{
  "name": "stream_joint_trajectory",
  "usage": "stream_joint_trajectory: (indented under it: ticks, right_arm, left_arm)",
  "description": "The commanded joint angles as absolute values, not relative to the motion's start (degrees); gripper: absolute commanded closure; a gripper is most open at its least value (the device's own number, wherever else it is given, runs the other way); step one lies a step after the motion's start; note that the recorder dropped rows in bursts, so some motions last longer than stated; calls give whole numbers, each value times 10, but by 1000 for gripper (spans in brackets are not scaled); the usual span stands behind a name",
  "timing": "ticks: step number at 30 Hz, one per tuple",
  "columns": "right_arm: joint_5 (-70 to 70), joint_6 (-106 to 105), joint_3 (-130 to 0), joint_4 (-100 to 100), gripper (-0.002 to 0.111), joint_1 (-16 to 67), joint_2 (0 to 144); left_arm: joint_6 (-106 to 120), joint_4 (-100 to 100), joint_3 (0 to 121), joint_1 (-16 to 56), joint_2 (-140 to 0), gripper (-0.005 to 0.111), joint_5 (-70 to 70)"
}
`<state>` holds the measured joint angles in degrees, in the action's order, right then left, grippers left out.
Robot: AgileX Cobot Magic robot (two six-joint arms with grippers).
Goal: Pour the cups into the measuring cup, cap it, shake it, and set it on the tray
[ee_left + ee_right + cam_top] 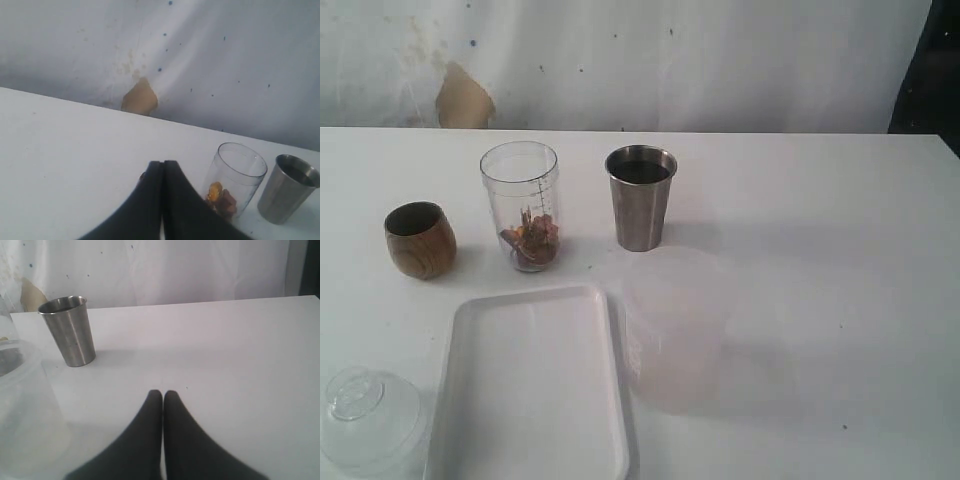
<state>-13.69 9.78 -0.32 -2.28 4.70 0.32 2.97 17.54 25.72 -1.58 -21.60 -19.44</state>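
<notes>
Both my left claw (pixel 162 166) and right claw (pixel 163 396) are pressed closed and empty. The measuring cup (pixel 520 205) stands at 12 o'clock from the tray (pixel 535 294), with the steel tumbler (pixel 640 198) at that cup's 3 o'clock. If I reach carelessly, I might topple the narrow cup or let the slick steel slip

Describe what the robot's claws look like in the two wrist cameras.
The left claw and the right claw look alike. Each has two matte black fingers, broad at the base, curving inward and tapering to rounded tips. No cables, markings or labels show on them, and only the fingers themselves are in view.
</notes>
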Motion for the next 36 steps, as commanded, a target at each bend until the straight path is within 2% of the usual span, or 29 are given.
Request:
stream_joint_trajectory:
  ticks: [1,7,11,22,36]
  right_arm:
    - [-137,92,0,-25,108,51,0]
    - [-137,92,0,-25,108,51,0]
    - [-137,92,0,-25,108,51,0]
    - [-137,92,0,-24,108,51,0]
    - [-137,92,0,-24,108,51,0]
  left_arm:
    - [-3,184,220,-16,-119,107,-180]
    - [-3,189,187,-16,-2,107,-194]
    - [0,203,156,-15,0,107,-190]
    - [0,232,17,-15,0,107,-34]
    - [129,235,0,-15,0,107,-75]
